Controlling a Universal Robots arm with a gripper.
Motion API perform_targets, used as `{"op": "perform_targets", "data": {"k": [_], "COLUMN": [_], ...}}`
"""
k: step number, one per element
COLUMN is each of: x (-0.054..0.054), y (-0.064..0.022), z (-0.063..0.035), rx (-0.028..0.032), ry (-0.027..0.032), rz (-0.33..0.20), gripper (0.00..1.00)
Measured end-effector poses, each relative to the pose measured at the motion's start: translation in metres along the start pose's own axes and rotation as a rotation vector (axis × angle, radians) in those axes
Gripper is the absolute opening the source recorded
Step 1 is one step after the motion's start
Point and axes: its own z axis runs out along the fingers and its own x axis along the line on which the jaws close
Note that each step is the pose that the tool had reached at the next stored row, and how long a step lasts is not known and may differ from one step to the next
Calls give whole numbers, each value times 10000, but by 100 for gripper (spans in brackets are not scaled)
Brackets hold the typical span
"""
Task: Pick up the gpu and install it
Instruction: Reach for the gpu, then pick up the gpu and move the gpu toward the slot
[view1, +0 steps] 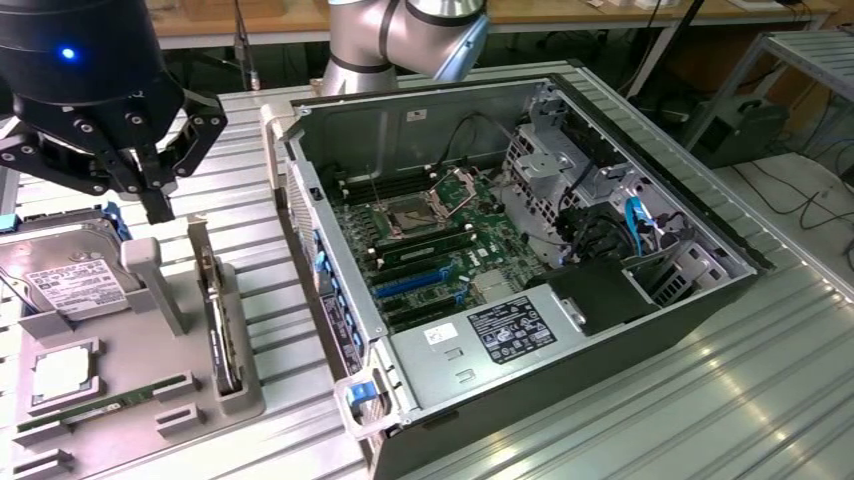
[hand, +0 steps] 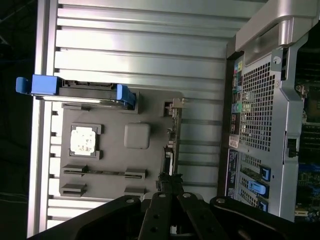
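The gpu stands on its edge in a slotted grey holder on the grey fixture tray, at the exterior view's left. In the wrist view the gpu is a thin strip seen edge-on. My black gripper hangs above the tray, up and toward the exterior view's left of the card's far end, clear of it. Its fingers are pressed together with nothing between them. The open computer case lies beside the tray, its motherboard and blue slot latches exposed.
On the tray, a silver hard drive with blue rails stands beside a CPU and a narrow RAM stick. The case's rear panel lies close to the card. Everything rests on a ribbed metal table.
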Motion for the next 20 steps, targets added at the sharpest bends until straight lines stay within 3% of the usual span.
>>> {"op": "perform_targets", "data": {"k": [14, 16, 20], "x": [0, 0, 0], "y": [0, 0, 0], "z": [0, 0, 0], "rx": [0, 0, 0], "ry": [0, 0, 1], "rz": [0, 0, 0], "gripper": [11, 17, 42]}}
